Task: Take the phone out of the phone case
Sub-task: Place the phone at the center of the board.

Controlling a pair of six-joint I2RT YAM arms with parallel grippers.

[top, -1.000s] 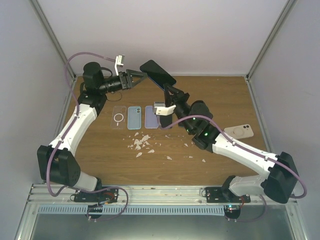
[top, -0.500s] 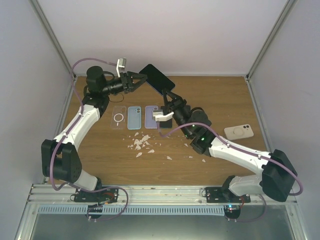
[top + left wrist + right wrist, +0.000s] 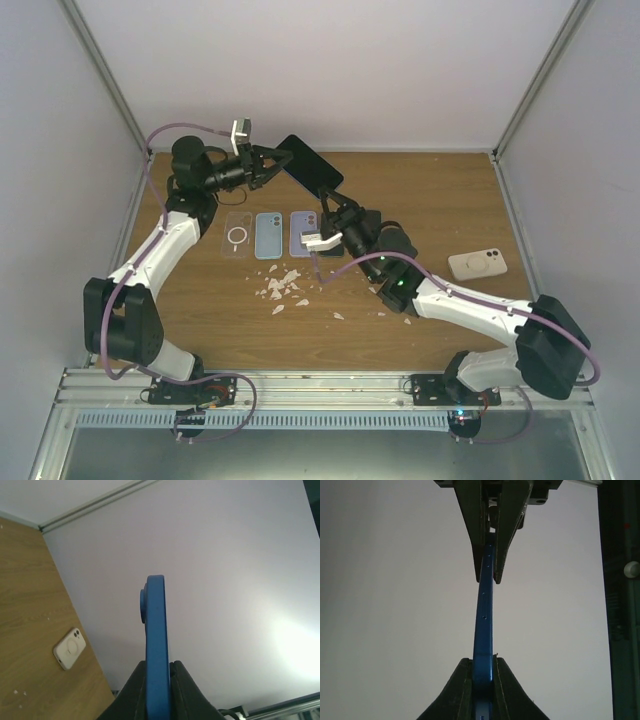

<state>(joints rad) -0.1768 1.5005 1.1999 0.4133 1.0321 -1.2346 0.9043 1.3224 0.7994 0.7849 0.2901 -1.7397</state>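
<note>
A phone with a dark screen sits in a blue phone case and hangs in the air above the back of the table. My left gripper is shut on its left end, and the case's edge stands upright between the black fingers. My right gripper is shut on the opposite end. In the right wrist view the left gripper clamps the far end of the thin blue edge. I cannot tell whether phone and case have come apart.
On the wooden table lie a clear case, a light blue case and a lavender case in a row. White crumbs are scattered in front of them. A white case lies at the right.
My left gripper has closed onto the cased phone's left end. The right arm has shifted slightly left and down with the phone, staying shut on it.
</note>
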